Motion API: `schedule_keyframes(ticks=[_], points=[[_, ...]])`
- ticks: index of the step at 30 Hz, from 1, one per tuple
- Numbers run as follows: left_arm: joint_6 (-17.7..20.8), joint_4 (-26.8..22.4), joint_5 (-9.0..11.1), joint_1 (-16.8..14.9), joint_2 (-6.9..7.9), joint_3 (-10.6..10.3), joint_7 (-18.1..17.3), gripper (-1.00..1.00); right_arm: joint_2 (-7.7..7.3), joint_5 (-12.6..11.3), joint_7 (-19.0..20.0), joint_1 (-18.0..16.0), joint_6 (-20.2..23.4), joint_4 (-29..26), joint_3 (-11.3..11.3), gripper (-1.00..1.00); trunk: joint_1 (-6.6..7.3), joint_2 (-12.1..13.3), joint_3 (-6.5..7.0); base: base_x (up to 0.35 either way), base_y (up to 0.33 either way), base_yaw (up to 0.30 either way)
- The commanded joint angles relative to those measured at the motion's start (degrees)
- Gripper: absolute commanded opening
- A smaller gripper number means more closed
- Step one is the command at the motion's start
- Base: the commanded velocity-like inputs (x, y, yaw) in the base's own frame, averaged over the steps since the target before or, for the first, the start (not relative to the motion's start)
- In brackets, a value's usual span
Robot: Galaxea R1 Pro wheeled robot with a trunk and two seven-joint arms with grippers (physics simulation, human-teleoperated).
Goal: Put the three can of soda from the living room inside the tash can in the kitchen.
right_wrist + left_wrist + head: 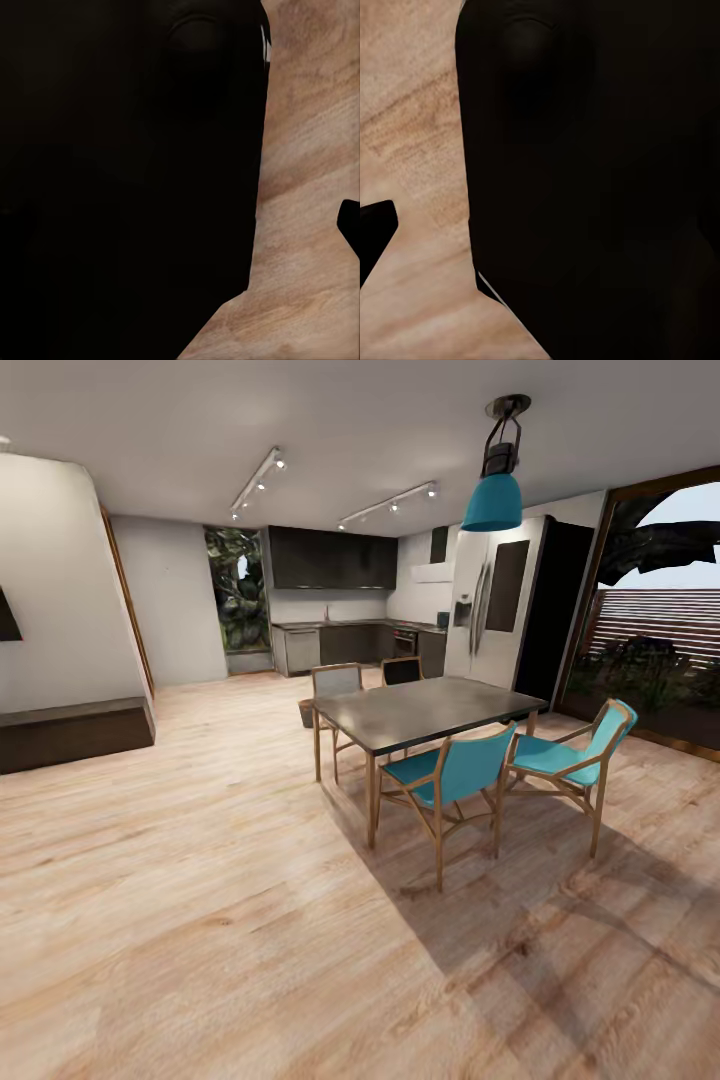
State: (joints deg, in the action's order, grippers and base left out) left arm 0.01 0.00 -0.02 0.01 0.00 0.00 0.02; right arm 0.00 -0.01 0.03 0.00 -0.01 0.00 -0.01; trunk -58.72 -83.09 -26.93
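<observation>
I am in transit, I judge, with the base on the light wood floor (200, 920) of an open room; ahead stands a dark dining table (425, 710) ringed by teal chairs (450, 775), and beyond it the kitchen (340, 600) with its dark cabinets and a steel fridge (490, 610); a teal pendant lamp (493, 500) hangs over the table. Just beside the table's far left leg sits a small tapered shape that may be the tash can (306, 712), though it is too small to be sure; I see no can of soda anywhere, so I cannot say where the three lie. Both wrist views look down at floor past a black bulk of the robot's own body; a dark tip (375, 232) shows at the edge, but whether either gripper is released or clenched I cannot tell. Next I must find the cans, likely by turning the base toward the living room.
</observation>
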Motion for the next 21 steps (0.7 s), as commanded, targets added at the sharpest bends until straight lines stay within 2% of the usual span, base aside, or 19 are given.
schedule_keyframes(ticks=[1,4,21], points=[[0.1,0.0,-0.2,0.2,0.33,0.0,0.2,1.00,0.19,0.0,0.3,-0.1,-0.1,-0.3,0.0,1.00,0.00,0.0,0.00,0.000,0.000,0.000],[0.1,0.1,-0.3,0.3,1.29,0.0,0.2,1.00,0.39,0.0,0.1,-0.3,0.0,-0.4,0.0,1.00,0.00,0.0,0.00,0.000,0.000,0.000],[0.1,0.1,-0.2,0.3,1.52,0.0,0.2,1.00,0.47,0.0,-0.1,-0.4,0.0,-0.6,0.2,1.00,0.00,0.0,0.00,0.000,0.000,0.000]])
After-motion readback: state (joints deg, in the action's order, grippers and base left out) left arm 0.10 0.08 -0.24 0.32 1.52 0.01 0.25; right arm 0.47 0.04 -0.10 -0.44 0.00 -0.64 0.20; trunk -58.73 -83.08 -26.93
